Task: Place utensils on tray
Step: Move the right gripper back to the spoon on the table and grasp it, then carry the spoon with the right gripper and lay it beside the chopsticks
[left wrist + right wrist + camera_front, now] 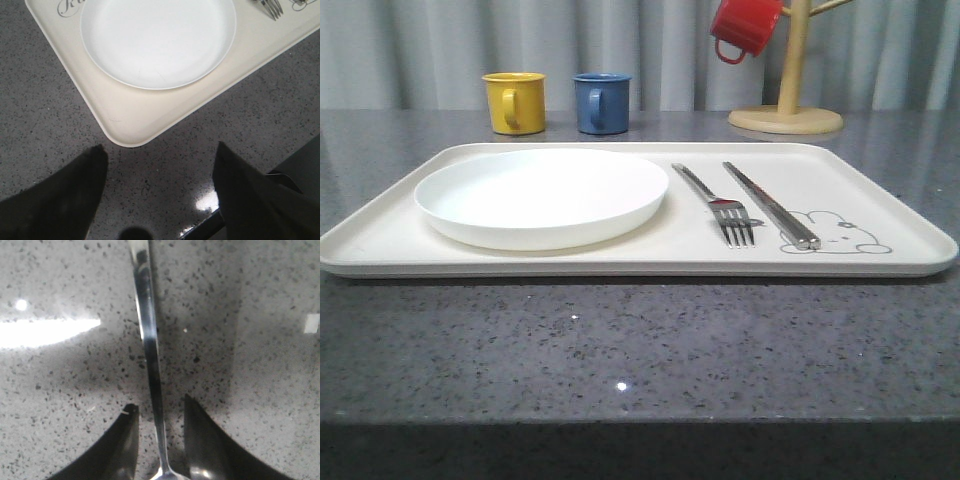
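Cream tray flat on counter. Fork and chopsticks lie parallel at its 3 o'clock end. Spoon handle between my pincer's fingers.

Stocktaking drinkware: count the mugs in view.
3: yellow mug and blue mug side by side behind the tray; red mug hanging on the wooden rack, back right.

Large cream rectangular tray holds a round white plate, a silver metal fork and flat silver chopsticks side by side
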Controlling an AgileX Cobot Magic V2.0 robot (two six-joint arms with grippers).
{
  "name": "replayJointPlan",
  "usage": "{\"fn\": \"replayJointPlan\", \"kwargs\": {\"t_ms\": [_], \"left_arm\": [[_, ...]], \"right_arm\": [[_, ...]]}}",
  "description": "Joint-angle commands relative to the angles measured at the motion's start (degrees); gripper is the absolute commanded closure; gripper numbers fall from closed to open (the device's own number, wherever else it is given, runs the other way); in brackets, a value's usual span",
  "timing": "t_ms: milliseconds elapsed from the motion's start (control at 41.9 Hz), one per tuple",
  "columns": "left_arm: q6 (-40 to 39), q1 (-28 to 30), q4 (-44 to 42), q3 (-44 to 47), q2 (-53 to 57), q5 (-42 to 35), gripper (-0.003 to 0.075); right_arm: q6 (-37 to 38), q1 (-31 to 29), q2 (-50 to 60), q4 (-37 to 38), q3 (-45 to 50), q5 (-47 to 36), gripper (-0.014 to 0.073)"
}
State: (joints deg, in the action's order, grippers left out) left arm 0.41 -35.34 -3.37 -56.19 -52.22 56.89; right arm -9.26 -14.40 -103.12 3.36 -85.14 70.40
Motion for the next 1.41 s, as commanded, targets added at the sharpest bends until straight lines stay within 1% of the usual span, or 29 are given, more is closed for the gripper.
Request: {"fn": "replayJointPlan", "kwargs": {"t_ms": [0, 549, 621, 764, 812, 884, 979, 1051, 1194, 1266, 1385], "left_arm": [[-0.41, -0.41, -0.13, -1.43, 0.34, -3.14, 0.0279], [-0.41, -0.41, -0.13, -1.43, 0.34, -3.14, 0.0279], [-0.41, -0.41, -0.13, -1.43, 0.34, -3.14, 0.0279], [-0.41, -0.41, -0.13, -1.43, 0.34, -3.14, 0.0279], [-0.41, -0.41, -0.13, -1.43, 0.34, -3.14, 0.0279], [-0.41, -0.41, -0.13, -1.43, 0.34, -3.14, 0.0279], [-0.41, -0.41, -0.13, -1.43, 0.34, -3.14, 0.0279], [-0.41, -0.41, -0.13, -1.43, 0.34, -3.14, 0.0279], [-0.41, -0.41, -0.13, -1.43, 0.34, -3.14, 0.0279], [-0.41, -0.41, -0.13, -1.43, 0.34, -3.14, 0.0279], [-0.41, -0.41, -0.13, -1.43, 0.34, -3.14, 0.0279]], "right_arm": [[-0.60, -0.56, 2.03, 1.15, -1.39, 1.48, 0.0340], [-0.60, -0.56, -0.51, 0.64, -1.39, 2.17, 0.0344], [-0.60, -0.56, -0.51, 0.64, -1.39, 2.12, 0.0393], [-0.60, -0.56, -0.40, 0.21, -1.51, 2.40, 0.0579], [-0.60, -0.56, -0.19, -0.62, -1.79, 2.62, 0.0599], [-0.60, -0.24, 0.75, -2.89, -2.79, 3.41, 0.0600], [-0.60, 1.68, 2.84, -6.41, -4.79, 4.97, 0.0600], [-0.60, 4.62, 4.41, -8.96, -6.42, 6.09, 0.0600], [-0.23, 12.80, 6.23, -14.01, -7.36, 6.03, 0.0600], [1.34, 16.48, 5.94, -16.27, -7.36, 5.90, 0.0600], [6.39, 21.56, 4.34, -16.74, -7.36, 4.08, 0.0599]]}}
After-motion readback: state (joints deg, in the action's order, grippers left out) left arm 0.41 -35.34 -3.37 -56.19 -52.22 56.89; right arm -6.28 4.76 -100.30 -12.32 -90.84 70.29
